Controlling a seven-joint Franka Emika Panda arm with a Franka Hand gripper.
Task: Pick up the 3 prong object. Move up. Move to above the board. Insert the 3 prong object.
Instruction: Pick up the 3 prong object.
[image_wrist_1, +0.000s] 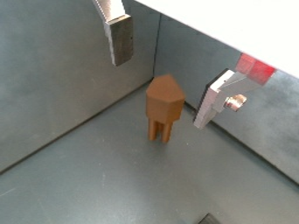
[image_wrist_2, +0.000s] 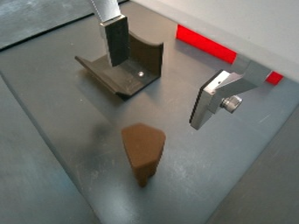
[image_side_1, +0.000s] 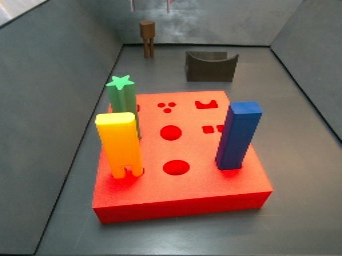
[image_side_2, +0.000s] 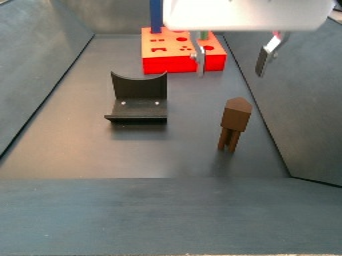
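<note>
The 3 prong object (image_wrist_1: 163, 103) is a slim brown block. It stands upright on its prongs on the grey floor near a wall, and shows in both side views (image_side_2: 235, 122) (image_side_1: 147, 38). My gripper (image_wrist_1: 167, 70) is open and empty. It hangs above the block, with one finger (image_wrist_1: 121, 39) on each side and neither touching it. In a side view the gripper (image_side_2: 233, 55) is well above the block's top. The red board (image_side_1: 187, 190) lies apart from the block, and its far end shows in a side view (image_side_2: 167, 62).
The fixture (image_side_2: 138, 98) (image_wrist_2: 122, 68) stands on the floor beside the block. On the board stand a yellow pronged block (image_side_1: 119, 140), a blue block (image_side_1: 238, 135) and a green star post (image_side_1: 122, 92). Grey walls enclose the floor.
</note>
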